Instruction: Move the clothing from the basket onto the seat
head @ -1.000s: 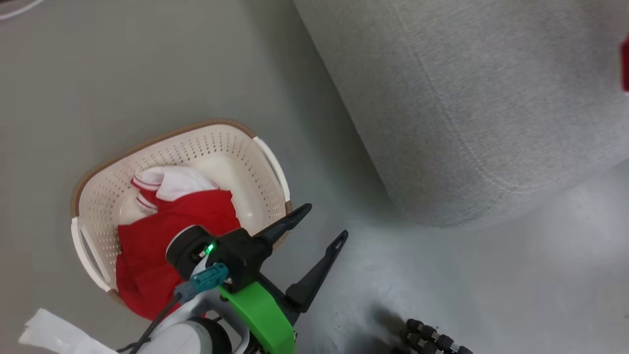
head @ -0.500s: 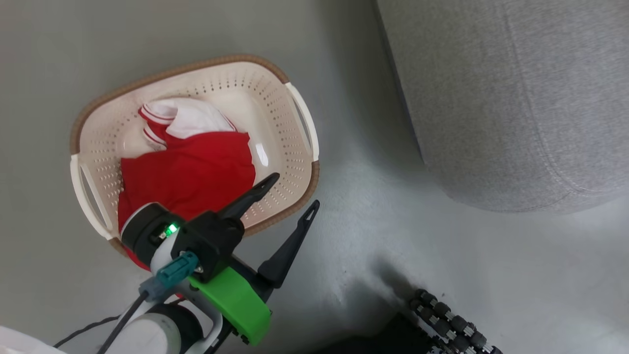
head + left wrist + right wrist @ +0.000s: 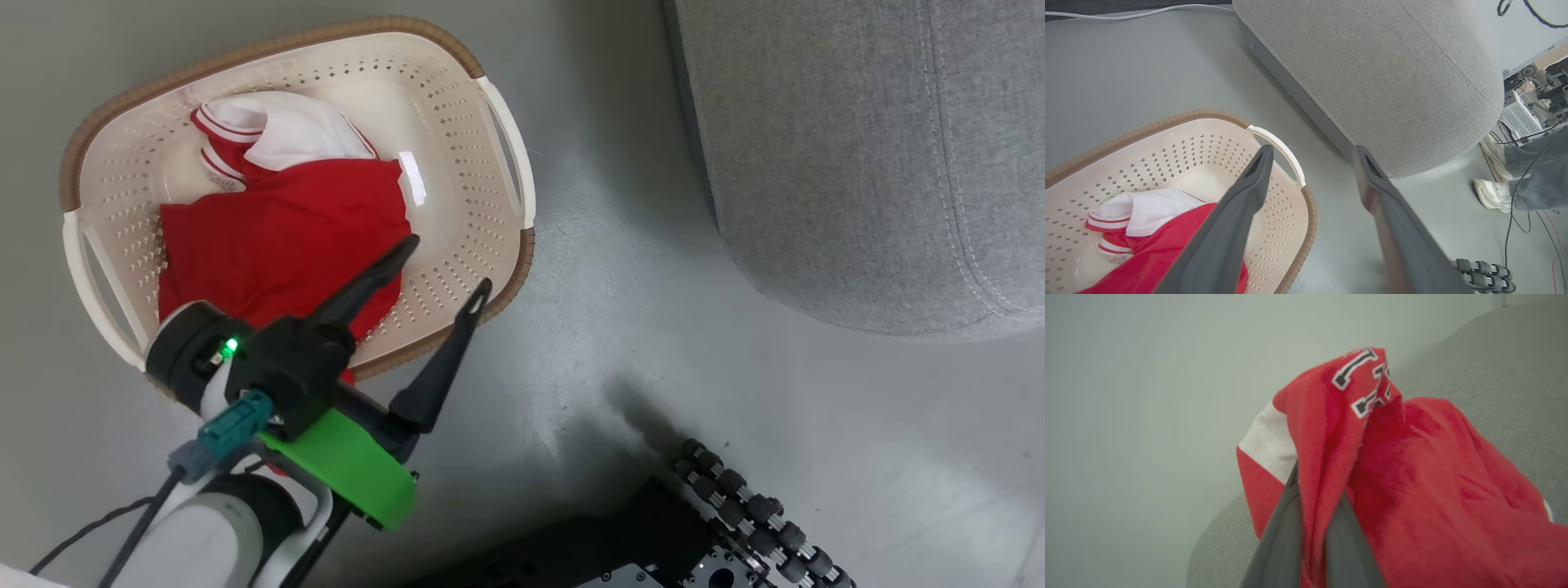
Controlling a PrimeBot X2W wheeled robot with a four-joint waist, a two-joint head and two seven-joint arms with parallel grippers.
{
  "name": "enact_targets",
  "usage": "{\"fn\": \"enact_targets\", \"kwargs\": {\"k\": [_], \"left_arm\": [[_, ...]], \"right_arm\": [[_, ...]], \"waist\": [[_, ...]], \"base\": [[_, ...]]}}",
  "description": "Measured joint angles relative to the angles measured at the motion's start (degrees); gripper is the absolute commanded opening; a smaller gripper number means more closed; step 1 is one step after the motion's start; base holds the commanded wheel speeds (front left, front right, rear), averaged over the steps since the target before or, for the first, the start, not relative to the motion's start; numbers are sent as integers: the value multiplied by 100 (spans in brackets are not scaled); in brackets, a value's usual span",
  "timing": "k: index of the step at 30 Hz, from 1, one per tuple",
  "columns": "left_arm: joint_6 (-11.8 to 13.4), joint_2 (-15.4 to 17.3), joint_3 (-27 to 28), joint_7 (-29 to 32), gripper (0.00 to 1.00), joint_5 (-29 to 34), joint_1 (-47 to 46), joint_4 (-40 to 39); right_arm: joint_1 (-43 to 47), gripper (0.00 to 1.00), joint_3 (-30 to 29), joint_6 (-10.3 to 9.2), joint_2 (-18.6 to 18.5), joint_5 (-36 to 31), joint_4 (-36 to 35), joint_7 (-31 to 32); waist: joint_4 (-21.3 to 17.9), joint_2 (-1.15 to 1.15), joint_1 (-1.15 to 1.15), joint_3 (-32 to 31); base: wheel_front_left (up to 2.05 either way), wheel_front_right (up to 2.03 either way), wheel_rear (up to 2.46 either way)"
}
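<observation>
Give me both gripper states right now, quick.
Left gripper: open, empty, above the basket edge.
Right gripper: shut on a red garment, by the sofa.

Red clothing (image 3: 277,237) crumpled in cream basket (image 3: 469,220), grey seat (image 3: 857,147) beside

Smooth grey floor (image 3: 653,327); at the far right a person's white shoe (image 3: 1491,195) and grey trouser leg (image 3: 1537,179) stand among thin dark cables (image 3: 1508,239); a white cable (image 3: 1139,15) lies far left; a pale wall (image 3: 1147,375) stands behind.
</observation>
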Motion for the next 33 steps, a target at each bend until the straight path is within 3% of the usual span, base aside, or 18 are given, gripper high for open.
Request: {"fn": "enact_targets", "kwargs": {"k": [1,2,6,10,14,25,33], "left_arm": [[0,10,31,-30,100,0,-18,31],[0,21,48,-53,100,0,-36,64],[-1,4,143,-252,100,-26,-70,197],[-4,-35,247,-411,100,-107,-86,360],[-34,-125,381,-698,100,-225,-104,631],[-89,-323,740,-1500,100,-478,-92,1383],[-92,-630,883,-2194,100,-624,164,1972]], "right_arm": [[-3,43,-23,46,12,-57,-8,0],[-3,100,-25,86,11,-114,-7,0],[2,100,18,242,-14,-489,-9,0],[35,100,-51,250,-96,-821,-98,-1],[526,100,49,365,-137,-1373,-311,-5],[1705,100,196,804,367,-1957,-1410,-7],[2650,100,638,994,784,-2499,-2271,-5]], "waist": [[-16,0,0,4],[-31,0,0,-3],[-73,0,0,-106],[-139,0,0,-253],[-247,0,0,-487],[-347,0,-1,-1168],[-128,0,-1,-1759]], "base": [[0,0,0],[0,0,0],[0,0,0],[0,0,0],[0,0,0],[0,0,0],[0,0,0]]}}
